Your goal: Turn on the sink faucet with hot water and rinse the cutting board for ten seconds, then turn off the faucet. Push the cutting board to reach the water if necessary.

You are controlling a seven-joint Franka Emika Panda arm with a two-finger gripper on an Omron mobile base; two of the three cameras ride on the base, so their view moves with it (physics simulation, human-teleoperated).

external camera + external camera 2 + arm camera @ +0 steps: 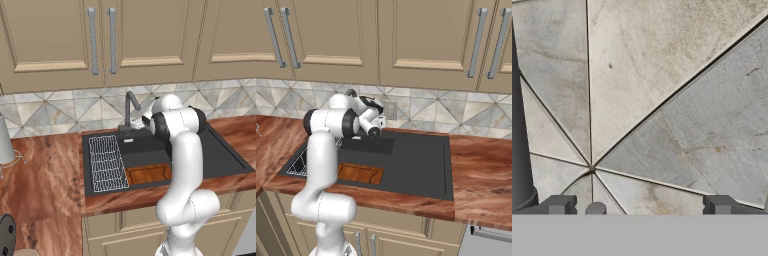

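Beside the slim dark faucet, claw faces glossy triangular tiles

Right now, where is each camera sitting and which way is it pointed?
Left base view: behind-left of the arm, facing the sink, sink faucet and cutting board; arm at lower right.
Right base view: behind-right, same sink and board; arm at lower left.
Hand view: on the hand, close to the tiled backsplash; gripper open, faucet neck at left.

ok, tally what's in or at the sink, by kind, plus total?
Sink faucet: 1
Cutting board: 1
White wire rack: 1
Total: 3, counted at the black sink. No water stream visible.
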